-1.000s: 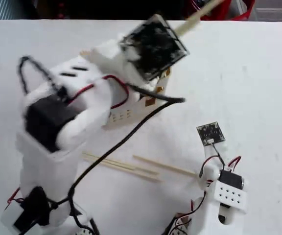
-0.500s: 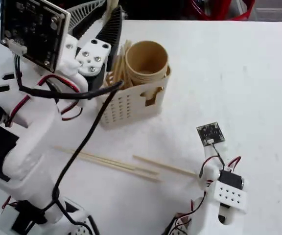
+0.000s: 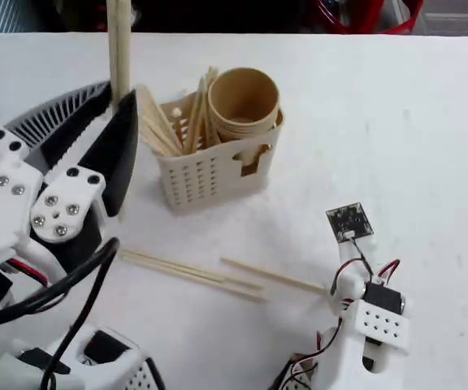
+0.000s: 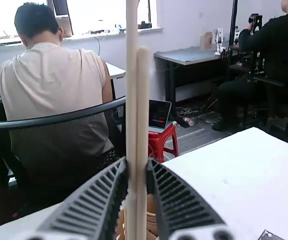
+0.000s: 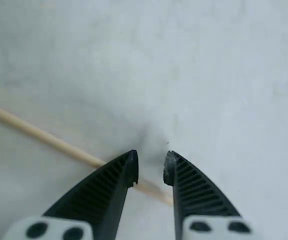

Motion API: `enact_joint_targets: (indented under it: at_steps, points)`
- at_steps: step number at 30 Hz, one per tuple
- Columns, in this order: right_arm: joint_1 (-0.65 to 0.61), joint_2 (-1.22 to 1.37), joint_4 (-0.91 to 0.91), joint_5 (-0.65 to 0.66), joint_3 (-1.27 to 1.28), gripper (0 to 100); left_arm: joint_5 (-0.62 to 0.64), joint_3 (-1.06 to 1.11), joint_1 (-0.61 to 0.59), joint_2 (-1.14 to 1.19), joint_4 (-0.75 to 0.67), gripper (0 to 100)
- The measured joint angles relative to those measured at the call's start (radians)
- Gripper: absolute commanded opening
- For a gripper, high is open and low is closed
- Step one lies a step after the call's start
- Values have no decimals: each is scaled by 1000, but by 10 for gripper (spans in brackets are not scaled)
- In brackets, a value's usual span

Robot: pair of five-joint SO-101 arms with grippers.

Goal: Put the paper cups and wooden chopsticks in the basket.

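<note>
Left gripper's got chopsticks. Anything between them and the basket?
Nothing visible stands between. The left gripper holds the held chopsticks upright just beside the basket. Its near side is crowded with leaning chopsticks, paper cups beyond, so the drop may need care.

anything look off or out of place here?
Nothing damaged or spilled. Loose chopsticks lie on the table outside the basket, and the left gripper beside it holds a pair jutting far past its tips.
</note>
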Motion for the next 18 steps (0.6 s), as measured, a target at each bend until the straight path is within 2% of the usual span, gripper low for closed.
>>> enact_joint_targets:
  at_steps: [9, 13, 18]
  points:
    - [0, 0, 0, 0, 0, 96, 21, 61, -2, -147, 38, 23]
    - [0, 0, 0, 0, 0, 96, 21, 325, -3, -245, -9, 23]
    - [0, 0, 0, 0, 0, 96, 15, 736, -5, -485, -256, 23]
